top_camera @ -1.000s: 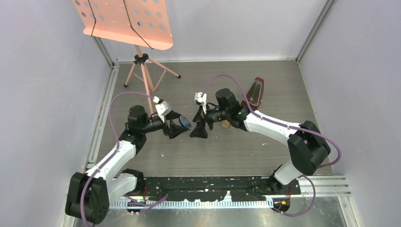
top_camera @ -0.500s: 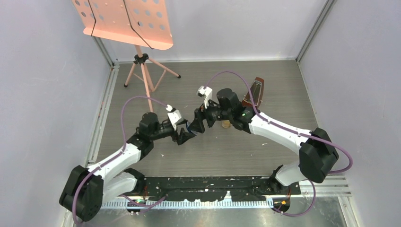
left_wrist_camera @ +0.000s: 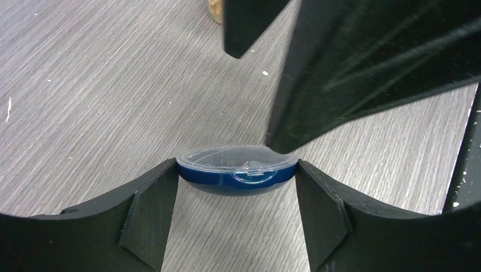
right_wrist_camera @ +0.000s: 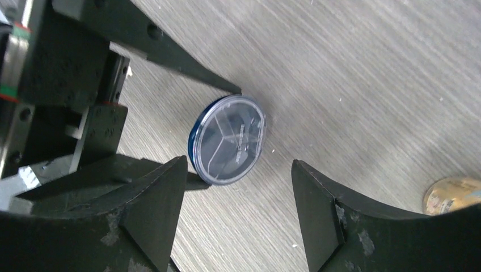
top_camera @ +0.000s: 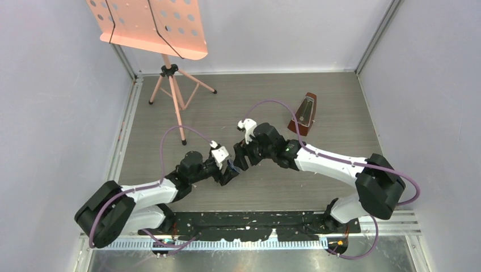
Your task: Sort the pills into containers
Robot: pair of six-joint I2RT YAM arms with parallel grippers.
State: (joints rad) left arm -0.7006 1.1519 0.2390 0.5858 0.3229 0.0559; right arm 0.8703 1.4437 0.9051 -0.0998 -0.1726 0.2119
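Observation:
A shallow dark-blue dish (left_wrist_camera: 237,177) with a clear lid hangs above the table, clamped by its rim between the fingers of my left gripper (left_wrist_camera: 237,168). From above, the dish (top_camera: 231,166) is a sliver at the left gripper (top_camera: 228,170). My right gripper (top_camera: 241,158) faces it with its jaws apart. In the right wrist view the dish (right_wrist_camera: 228,139) sits just beyond the open right gripper (right_wrist_camera: 238,164), nearer one fingertip (right_wrist_camera: 170,175). Part of the amber bottle (right_wrist_camera: 454,194) shows at the right edge. No pills show in any view.
A brown metronome (top_camera: 302,113) stands behind the right arm. A pink music stand (top_camera: 153,25) on a tripod (top_camera: 173,90) occupies the back left. Stray white flecks (left_wrist_camera: 265,72) lie on the grey wood-grain table (top_camera: 334,90). A metal rail runs along the near edge.
Both arms have drawn toward the near middle of the table. The left gripper carried the dish along, and the right gripper followed it while its jaws narrowed.

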